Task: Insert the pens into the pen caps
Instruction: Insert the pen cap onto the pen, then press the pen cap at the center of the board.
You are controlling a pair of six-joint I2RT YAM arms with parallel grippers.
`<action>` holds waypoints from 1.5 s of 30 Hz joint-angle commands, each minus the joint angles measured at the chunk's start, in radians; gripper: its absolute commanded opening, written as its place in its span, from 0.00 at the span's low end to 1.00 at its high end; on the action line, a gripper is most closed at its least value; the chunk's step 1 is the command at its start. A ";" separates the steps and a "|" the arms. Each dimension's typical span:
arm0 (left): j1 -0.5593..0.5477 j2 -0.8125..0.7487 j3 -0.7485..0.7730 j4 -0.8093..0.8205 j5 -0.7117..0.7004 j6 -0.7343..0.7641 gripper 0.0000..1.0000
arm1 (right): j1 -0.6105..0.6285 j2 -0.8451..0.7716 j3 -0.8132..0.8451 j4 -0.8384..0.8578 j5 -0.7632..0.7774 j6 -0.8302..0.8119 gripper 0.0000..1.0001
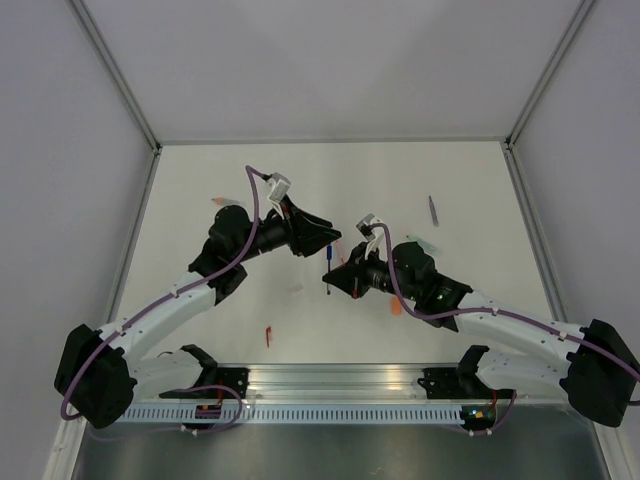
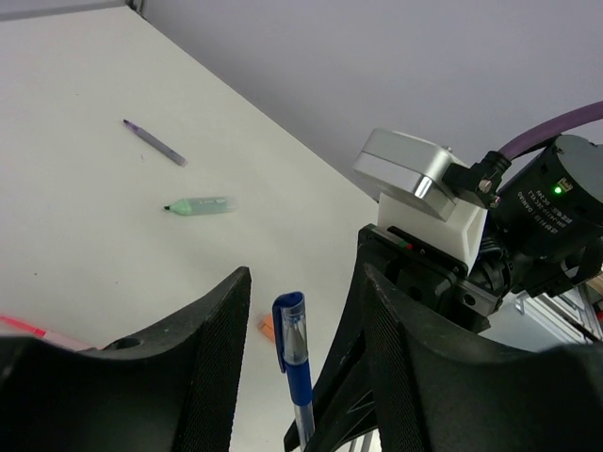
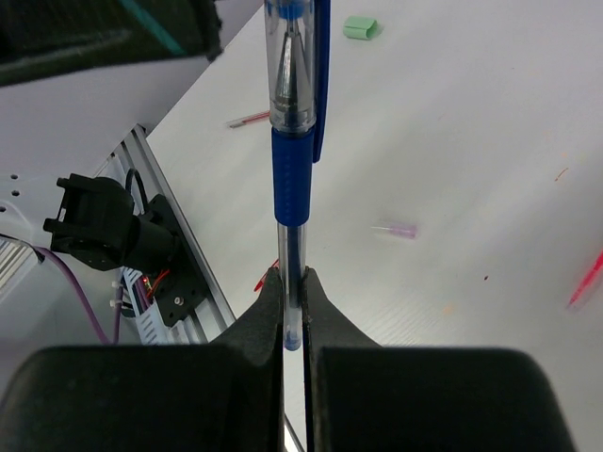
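Gripping pen (image 3: 292,179) by its tail with right gripper (image 3: 292,294), black fingers pinched tight on the thin clear barrel. Long axis crosswise to those fingers, writing end away, aimed at left gripper (image 2: 306,282), itself spread wide round the capped end with gaps either side. Smooth see-through tube, matte blue rubber sleeve, metal cone under clear cap (image 3: 296,56) with blue clip. Held above table (image 1: 200,200) near its middle, between both arms. Seen from left wrist: green pen (image 2: 200,205) lying flat, dark tip leftward; slim purple-grey pen (image 2: 154,143) beyond it; orange cap (image 2: 268,325) just behind the blue clip. Seen only from right wrist: stubby mint cap (image 3: 361,27), far off.
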 commanded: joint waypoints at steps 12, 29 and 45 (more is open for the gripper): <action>-0.004 -0.007 0.007 -0.033 0.074 0.034 0.02 | 0.001 -0.012 0.024 0.052 0.013 0.001 0.00; -0.006 0.004 -0.147 0.165 0.187 -0.147 0.02 | -0.002 -0.204 -0.014 0.044 0.200 -0.065 0.00; -0.047 0.091 -0.147 0.219 0.203 -0.179 0.02 | -0.011 -0.200 0.013 0.033 0.312 -0.114 0.00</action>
